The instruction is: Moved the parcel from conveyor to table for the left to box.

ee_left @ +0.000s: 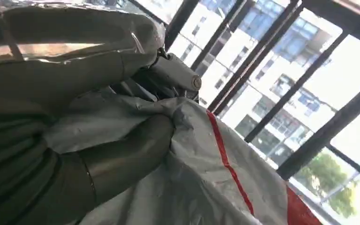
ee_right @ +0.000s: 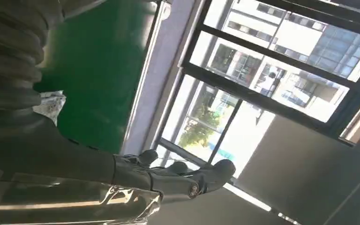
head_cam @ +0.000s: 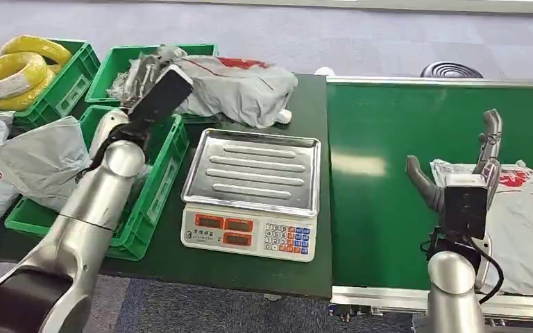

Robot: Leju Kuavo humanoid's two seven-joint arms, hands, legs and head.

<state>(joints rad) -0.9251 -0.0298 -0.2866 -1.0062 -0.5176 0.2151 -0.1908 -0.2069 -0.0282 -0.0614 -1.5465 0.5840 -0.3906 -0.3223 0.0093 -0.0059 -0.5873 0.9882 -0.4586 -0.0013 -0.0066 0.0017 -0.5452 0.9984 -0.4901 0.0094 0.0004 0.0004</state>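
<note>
The right hand [head_cam: 482,163] stands low on the right of the head view, fingers up and apart, holding nothing; just beside it a soft grey parcel [head_cam: 527,222] lies flat on the green conveyor [head_cam: 382,173]. It looks light, floppy and a bit slippery, so a bunched edge seems best to grab. Further back, in the upper left, the left hand [head_cam: 154,73] squeezes a fold of a grey bag [head_cam: 243,87] with red marks; this bag rests partly over a green bin [head_cam: 121,59], though the far edge is hard to see.
</note>
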